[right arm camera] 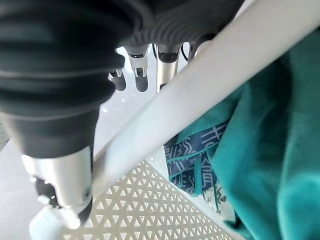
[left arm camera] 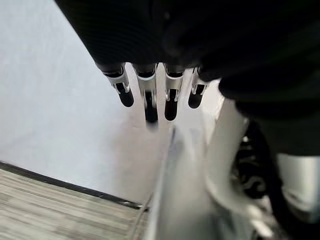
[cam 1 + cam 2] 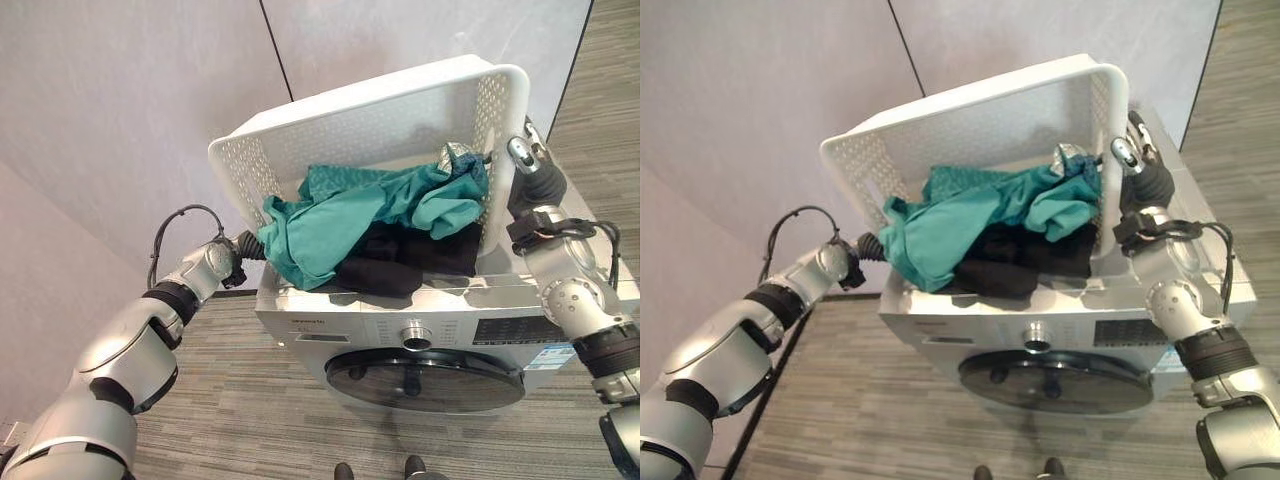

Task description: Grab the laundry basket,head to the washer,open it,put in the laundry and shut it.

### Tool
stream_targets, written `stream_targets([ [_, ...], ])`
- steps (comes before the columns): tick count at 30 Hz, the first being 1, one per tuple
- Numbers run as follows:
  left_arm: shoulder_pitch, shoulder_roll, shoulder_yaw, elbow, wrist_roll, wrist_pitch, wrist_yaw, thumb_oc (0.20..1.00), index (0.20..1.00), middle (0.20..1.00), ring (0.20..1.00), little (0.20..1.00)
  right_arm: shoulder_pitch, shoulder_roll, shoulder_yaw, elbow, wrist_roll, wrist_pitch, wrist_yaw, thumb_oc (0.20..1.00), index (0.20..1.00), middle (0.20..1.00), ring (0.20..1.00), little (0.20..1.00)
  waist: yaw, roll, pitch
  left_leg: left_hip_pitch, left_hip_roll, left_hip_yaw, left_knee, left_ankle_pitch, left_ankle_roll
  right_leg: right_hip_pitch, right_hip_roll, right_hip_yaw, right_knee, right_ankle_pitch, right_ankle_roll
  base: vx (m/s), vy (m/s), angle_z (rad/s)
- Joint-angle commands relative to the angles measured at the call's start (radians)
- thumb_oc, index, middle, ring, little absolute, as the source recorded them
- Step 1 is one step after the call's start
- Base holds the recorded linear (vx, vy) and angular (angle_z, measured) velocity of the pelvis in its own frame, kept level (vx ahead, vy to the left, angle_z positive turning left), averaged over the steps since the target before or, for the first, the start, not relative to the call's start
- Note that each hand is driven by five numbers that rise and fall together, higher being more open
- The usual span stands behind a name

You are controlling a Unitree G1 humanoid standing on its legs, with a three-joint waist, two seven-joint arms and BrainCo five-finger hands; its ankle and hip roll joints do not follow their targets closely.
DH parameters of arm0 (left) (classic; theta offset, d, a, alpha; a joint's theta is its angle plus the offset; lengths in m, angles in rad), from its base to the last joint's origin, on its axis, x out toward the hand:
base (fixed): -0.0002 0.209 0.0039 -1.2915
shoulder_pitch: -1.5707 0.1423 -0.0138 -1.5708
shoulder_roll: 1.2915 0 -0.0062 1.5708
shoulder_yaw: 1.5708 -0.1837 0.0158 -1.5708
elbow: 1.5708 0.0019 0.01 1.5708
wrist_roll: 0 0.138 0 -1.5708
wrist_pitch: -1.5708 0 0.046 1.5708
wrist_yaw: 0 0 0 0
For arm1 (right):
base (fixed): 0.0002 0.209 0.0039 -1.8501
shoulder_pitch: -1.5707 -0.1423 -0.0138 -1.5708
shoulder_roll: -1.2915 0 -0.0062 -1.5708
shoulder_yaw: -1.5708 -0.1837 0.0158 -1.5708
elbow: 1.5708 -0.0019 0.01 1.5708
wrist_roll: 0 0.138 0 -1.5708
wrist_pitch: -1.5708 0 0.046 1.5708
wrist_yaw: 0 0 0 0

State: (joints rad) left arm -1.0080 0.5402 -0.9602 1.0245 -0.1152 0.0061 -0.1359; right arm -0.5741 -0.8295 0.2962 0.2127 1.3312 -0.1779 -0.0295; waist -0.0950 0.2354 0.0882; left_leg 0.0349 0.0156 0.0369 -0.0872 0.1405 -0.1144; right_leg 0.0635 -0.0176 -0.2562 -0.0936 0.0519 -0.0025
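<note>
— Both hands are working the white laundry basket (image 3: 400,100)?
— Yes. It is sitting tilted on top of the washer (image 3: 440,340), with teal laundry (image 3: 350,215) and a black garment (image 3: 400,262) spilling over its low edge.
— Grips?
— The right hand (image 1: 75,165) is open at the basket's rim. The left hand (image 2: 150,90) is showing straight fingers beside the basket.

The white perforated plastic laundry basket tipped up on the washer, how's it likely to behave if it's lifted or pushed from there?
The white perforated plastic laundry basket probably stays stiff: its rim keeps a straight line though tilted. It looks light for its size, being thin lattice walls. The teal garment and black cloth already spill toward the low edge over the silver washing machine, so further tipping would likely dump them.
</note>
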Motion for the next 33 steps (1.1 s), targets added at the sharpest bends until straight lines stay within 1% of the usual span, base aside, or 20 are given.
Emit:
stream_targets([
  [1,-0.130,-0.145,-0.065,0.059,0.034,-0.044,0.004,1.000,1.000,1.000,1.000,1.000,-0.136,0.097,0.113,-0.118,0.000,0.023,0.098,1.000,1.000,1.000,1.000,1.000,0.021,-0.077,-0.014,-0.011,0.004,-0.020,0.040,-0.001,0.004,0.034,-0.038,-0.014,0.006,-0.021,0.099,-0.01,-0.041,-0.01],
  [6,-0.143,-0.157,-0.066,0.065,0.031,-0.039,0.004,1.000,1.000,1.000,1.000,1.000,-0.141,0.093,0.107,-0.112,-0.023,0.030,0.086,1.000,1.000,1.000,1.000,1.000,0.015,-0.083,-0.018,-0.011,0.010,-0.018,0.057,-0.006,0.002,0.045,-0.033,-0.015,0.006,-0.028,0.094,-0.01,-0.025,0.02],
  [9,-0.152,-0.157,-0.066,0.068,0.035,-0.037,0.006,1.000,1.000,1.000,1.000,1.000,-0.142,0.066,0.090,-0.109,-0.052,0.036,0.080,1.000,1.000,1.000,1.000,1.000,0.008,-0.092,-0.019,-0.016,0.017,-0.014,0.082,-0.012,0.000,0.052,-0.030,-0.012,0.006,-0.032,0.089,-0.03,-0.035,0.02],
  [10,-0.153,-0.159,-0.062,0.070,0.036,-0.036,0.006,1.000,1.000,1.000,1.000,1.000,-0.129,0.044,0.064,-0.099,-0.058,0.035,0.080,1.000,1.000,1.000,1.000,1.000,0.004,-0.098,-0.019,-0.022,0.020,-0.012,0.109,-0.014,-0.001,0.059,-0.025,-0.007,0.006,-0.033,0.085,-0.04,-0.039,0.00],
  [13,-0.152,-0.155,-0.053,0.073,0.038,-0.034,0.006,1.000,1.000,1.000,1.000,1.000,-0.109,0.004,0.018,-0.079,-0.056,0.030,0.081,1.000,1.000,1.000,1.000,1.000,-0.008,-0.107,-0.017,-0.027,0.028,-0.002,0.142,-0.018,-0.004,0.065,-0.021,0.003,0.006,-0.035,0.081,-0.02,-0.021,0.00],
  [15,-0.149,-0.150,-0.047,0.078,0.041,-0.035,0.001,1.000,1.000,1.000,1.000,1.000,-0.074,-0.035,-0.034,-0.041,-0.051,0.028,0.079,1.000,1.000,1.000,1.000,1.000,-0.021,-0.109,-0.015,-0.027,0.036,0.008,0.156,-0.024,-0.004,0.071,-0.016,0.015,0.006,-0.037,0.077,-0.02,-0.012,0.00],
  [16,-0.150,-0.150,-0.048,0.078,0.041,-0.035,0.001,1.000,1.000,1.000,1.000,1.000,-0.072,-0.036,-0.036,-0.041,-0.051,0.028,0.080,1.000,1.000,1.000,1.000,1.000,-0.019,-0.110,-0.015,-0.026,0.036,0.009,0.156,-0.024,-0.004,0.072,-0.015,0.016,0.006,-0.037,0.077,-0.02,-0.012,-0.03],
  [17,-0.142,-0.143,-0.040,0.070,0.036,-0.036,-0.006,1.000,1.000,1.000,1.000,1.000,-0.035,-0.071,-0.077,-0.023,-0.053,0.030,0.078,1.000,1.000,1.000,1.000,1.000,-0.031,-0.109,-0.017,-0.023,0.041,0.014,0.159,-0.022,-0.005,0.075,-0.012,0.020,0.006,-0.038,0.076,0.00,-0.007,-0.08],
  [20,-0.134,-0.124,-0.031,0.058,0.035,-0.035,-0.008,1.000,1.000,1.000,1.000,1.000,0.027,-0.130,-0.155,0.010,-0.046,0.032,0.079,1.000,1.000,1.000,1.000,1.000,-0.044,-0.110,-0.021,-0.023,0.050,0.025,0.168,-0.021,-0.007,0.083,-0.007,0.023,0.006,-0.043,0.072,0.00,-0.006,-0.06],
  [21,-0.134,-0.125,-0.032,0.058,0.035,-0.034,-0.009,1.000,1.000,1.000,1.000,1.000,0.031,-0.131,-0.159,0.009,-0.046,0.032,0.080,1.000,1.000,1.000,1.000,1.000,-0.042,-0.111,-0.021,-0.023,0.050,0.025,0.169,-0.022,-0.007,0.083,-0.007,0.023,0.006,-0.043,0.072,0.00,-0.004,-0.05],
  [22,-0.133,-0.117,-0.030,0.056,0.037,-0.032,-0.011,1.000,1.000,1.000,1.000,1.000,0.052,-0.152,-0.195,0.022,-0.044,0.034,0.076,1.000,1.000,1.000,1.000,1.000,-0.047,-0.111,-0.021,-0.024,0.053,0.027,0.174,-0.021,-0.008,0.085,-0.005,0.023,0.006,-0.044,0.071,0.00,-0.010,-0.10],
  [23,-0.133,-0.106,-0.027,0.050,0.042,-0.035,-0.014,1.000,1.000,1.000,1.000,1.000,0.083,-0.183,-0.242,0.065,-0.031,0.030,0.084,1.000,1.000,1.000,1.000,1.000,-0.051,-0.113,-0.021,-0.023,0.058,0.030,0.183,-0.019,-0.011,0.090,-0.003,0.024,0.006,-0.046,0.070,0.00,-0.013,-0.07],
  [24,-0.136,-0.101,-0.025,0.047,0.040,-0.037,-0.012,1.000,1.000,1.000,1.000,1.000,0.090,-0.197,-0.266,0.105,-0.028,0.025,0.079,1.000,1.000,1.000,1.000,1.000,-0.054,-0.114,-0.021,-0.024,0.059,0.032,0.190,-0.018,-0.012,0.092,-0.001,0.025,0.006,-0.048,0.069,0.00,-0.011,-0.05],
  [25,-0.137,-0.103,-0.026,0.047,0.040,-0.037,-0.012,1.000,1.000,1.000,1.000,1.000,0.090,-0.198,-0.267,0.107,-0.027,0.024,0.082,1.000,1.000,1.000,1.000,1.000,-0.052,-0.114,-0.020,-0.024,0.060,0.032,0.192,-0.019,-0.013,0.092,-0.001,0.025,0.006,-0.048,0.068,0.00,0.000,0.00],
  [26,-0.135,-0.097,-0.020,0.047,0.038,-0.037,-0.010,1.000,1.000,1.000,1.000,1.000,0.096,-0.202,-0.289,0.149,-0.018,0.019,0.079,1.000,1.000,1.000,1.000,1.000,-0.053,-0.114,-0.022,-0.025,0.059,0.031,0.197,-0.018,-0.014,0.095,0.001,0.026,0.006,-0.049,0.067,0.00,0.000,0.00],
  [27,-0.138,-0.096,-0.023,0.047,0.037,-0.038,-0.009,1.000,1.000,1.000,1.000,1.000,0.086,-0.210,-0.294,0.199,-0.010,0.014,0.080,1.000,1.000,1.000,1.000,1.000,-0.050,-0.115,-0.023,-0.025,0.062,0.031,0.202,-0.018,-0.014,0.100,0.001,0.027,0.006,-0.051,0.066,0.00,0.000,0.00],
  [28,-0.146,-0.089,-0.025,0.046,0.034,-0.039,-0.003,1.000,1.000,1.000,1.000,1.000,0.052,-0.228,-0.320,0.316,0.002,-0.001,0.063,1.000,1.000,1.000,1.000,1.000,-0.047,-0.116,-0.023,-0.026,0.063,0.031,0.212,-0.019,-0.016,0.107,0.004,0.026,0.006,-0.054,0.064,0.00,0.000,0.00],
  [29,-0.148,-0.086,-0.026,0.049,0.030,-0.039,-0.002,1.000,1.000,1.000,1.000,1.000,0.022,-0.238,-0.320,0.380,0.010,-0.007,0.058,1.000,1.000,1.000,1.000,1.000,-0.043,-0.116,-0.023,-0.027,0.064,0.030,0.216,-0.019,-0.016,0.111,0.004,0.025,0.006,-0.055,0.063,0.00,0.000,0.00],
  [30,-0.157,-0.080,-0.024,0.060,0.017,-0.041,0.007,1.000,1.000,1.000,1.000,1.000,-0.071,-0.269,-0.286,0.545,0.011,-0.008,0.044,1.000,1.000,1.000,1.000,1.000,-0.036,-0.116,-0.022,-0.028,0.066,0.031,0.224,-0.021,-0.017,0.118,0.004,0.022,0.006,-0.057,0.063,0.00,0.000,0.00],
  [33,-0.176,-0.066,-0.027,0.080,-0.002,-0.043,0.020,1.000,1.000,1.000,1.000,1.000,-0.204,-0.314,-0.225,0.758,-0.018,0.015,0.017,1.000,1.000,1.000,1.000,1.000,-0.016,-0.118,-0.028,-0.029,0.068,0.028,0.225,-0.020,-0.017,0.126,0.007,0.015,0.007,-0.059,0.062,0.01,0.000,-0.05],
])
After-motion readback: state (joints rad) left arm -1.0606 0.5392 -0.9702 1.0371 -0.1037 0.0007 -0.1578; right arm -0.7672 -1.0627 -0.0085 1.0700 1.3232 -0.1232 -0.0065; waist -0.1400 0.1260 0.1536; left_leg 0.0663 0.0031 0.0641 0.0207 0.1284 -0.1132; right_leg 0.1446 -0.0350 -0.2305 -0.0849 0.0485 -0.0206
